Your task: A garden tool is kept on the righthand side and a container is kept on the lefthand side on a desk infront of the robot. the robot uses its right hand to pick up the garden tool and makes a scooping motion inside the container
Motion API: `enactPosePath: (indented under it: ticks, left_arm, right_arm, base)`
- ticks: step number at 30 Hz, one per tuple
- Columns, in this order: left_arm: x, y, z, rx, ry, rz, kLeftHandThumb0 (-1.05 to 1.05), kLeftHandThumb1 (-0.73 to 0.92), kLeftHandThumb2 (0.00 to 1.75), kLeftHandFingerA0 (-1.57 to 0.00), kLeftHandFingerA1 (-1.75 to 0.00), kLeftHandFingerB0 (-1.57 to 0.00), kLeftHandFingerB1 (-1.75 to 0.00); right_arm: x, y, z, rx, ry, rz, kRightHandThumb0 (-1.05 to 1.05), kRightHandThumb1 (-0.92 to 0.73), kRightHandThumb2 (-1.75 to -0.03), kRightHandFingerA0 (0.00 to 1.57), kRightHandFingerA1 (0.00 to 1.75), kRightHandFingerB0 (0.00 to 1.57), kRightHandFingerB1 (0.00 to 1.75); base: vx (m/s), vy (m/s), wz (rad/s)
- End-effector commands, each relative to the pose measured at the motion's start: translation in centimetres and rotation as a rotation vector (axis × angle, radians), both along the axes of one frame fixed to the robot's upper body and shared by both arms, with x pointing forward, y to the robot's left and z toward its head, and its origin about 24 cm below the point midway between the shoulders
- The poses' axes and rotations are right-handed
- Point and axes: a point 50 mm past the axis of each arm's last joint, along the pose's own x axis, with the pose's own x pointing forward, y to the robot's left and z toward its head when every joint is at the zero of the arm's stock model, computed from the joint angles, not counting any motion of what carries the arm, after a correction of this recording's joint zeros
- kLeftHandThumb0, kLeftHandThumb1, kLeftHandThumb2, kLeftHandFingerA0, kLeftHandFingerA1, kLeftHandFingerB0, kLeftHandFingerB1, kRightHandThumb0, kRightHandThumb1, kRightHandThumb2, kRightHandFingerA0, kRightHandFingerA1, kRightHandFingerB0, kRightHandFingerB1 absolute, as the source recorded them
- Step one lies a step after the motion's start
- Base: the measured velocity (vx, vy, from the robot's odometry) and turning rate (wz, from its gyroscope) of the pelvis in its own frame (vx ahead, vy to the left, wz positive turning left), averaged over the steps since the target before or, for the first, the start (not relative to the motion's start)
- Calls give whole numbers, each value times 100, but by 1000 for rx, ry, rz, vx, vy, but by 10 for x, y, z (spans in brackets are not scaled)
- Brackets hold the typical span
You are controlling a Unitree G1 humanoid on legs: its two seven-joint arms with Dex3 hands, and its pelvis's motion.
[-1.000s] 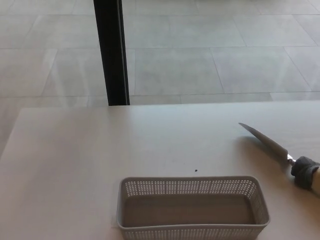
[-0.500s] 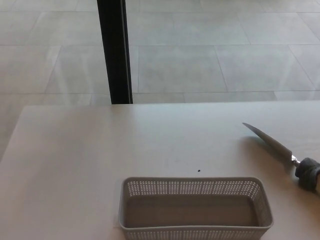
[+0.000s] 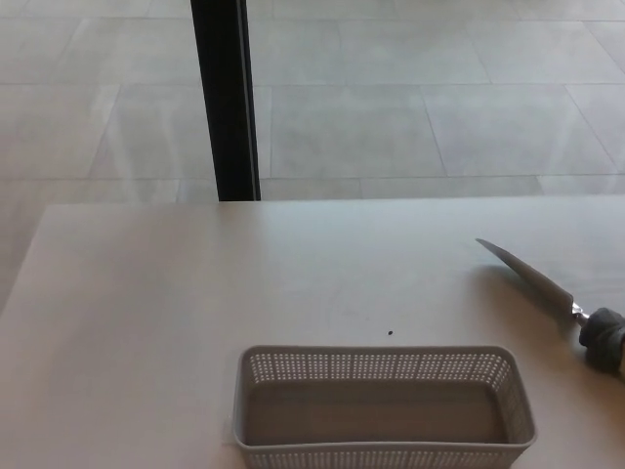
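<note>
One perforated basket [image 3: 383,407], one garden tool [image 3: 547,293] on the tabletop [image 3: 146,313], well apart. No hands in view, so fingers: cannot tell.

There is just one camera, up on the robot's head. It looks down and forward over the pale desk [image 3: 195,293]. The basket [image 3: 383,405] sits close at the bottom edge, the tiled floor [image 3: 410,98] far behind.

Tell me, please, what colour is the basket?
Grey basket, with perforated walls, in the head view.
</note>
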Motion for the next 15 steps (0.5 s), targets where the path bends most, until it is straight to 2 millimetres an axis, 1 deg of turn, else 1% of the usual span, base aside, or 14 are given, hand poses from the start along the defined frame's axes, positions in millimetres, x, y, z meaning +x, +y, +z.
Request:
enactPosePath:
  ticks: [1,2,3,4,5,8,9,12,15]
  left_arm:
    - [2,9,7,13,-34,59,-46,69,60,-61,-63,-53,-50]
    - [3,9,7,10,-32,50,-47,70,61,-58,-63,-52,-49]
    - [4,9,8,7,-20,27,-47,71,61,-59,-63,-52,-49]
    - [4,9,7,7,-18,24,-47,71,61,-59,-63,-52,-49]
    - [4,9,8,9,-21,24,-47,70,61,-62,-64,-54,-50]
    - [5,8,8,12,-25,23,-48,70,61,-63,-68,-54,-51]
    - [3,8,7,16,-19,15,-49,69,61,-63,-67,-55,-52]
    - [0,8,6,14,-27,38,-48,69,61,-62,-65,-54,-50]
    - [1,8,6,11,-28,43,-48,69,61,-60,-60,-54,-48]
  right_arm:
    - [15,4,-38,-313,289,-55,-101,-70,-109,0,11,12,20]
    - [16,6,-41,-327,300,-51,-100,-70,-108,0,11,13,24]
    - [20,10,-49,-365,347,-37,-98,-70,-108,0,9,11,25]
    - [20,11,-51,-375,358,-34,-98,-70,-108,0,9,11,25]
    - [22,12,-53,-387,365,-30,-97,-67,-82,2,21,11,26]
    - [24,15,-60,-424,407,-16,-96,-67,-82,2,20,11,26]
    - [25,18,-62,-428,415,-7,-92,-65,-105,6,16,11,31]
    - [26,22,-67,-468,443,9,-89,-64,-105,4,18,12,31]
    - [26,28,-73,-501,461,44,-91,-65,-105,3,19,11,31]
  base:
    - [0,0,0]
    - [0,0,0]
    - [0,0,0]
    - [0,0,0]
    - [0,0,0]
    - [0,0,0]
    - [0,0,0]
    - [0,0,0]
    - [0,0,0]
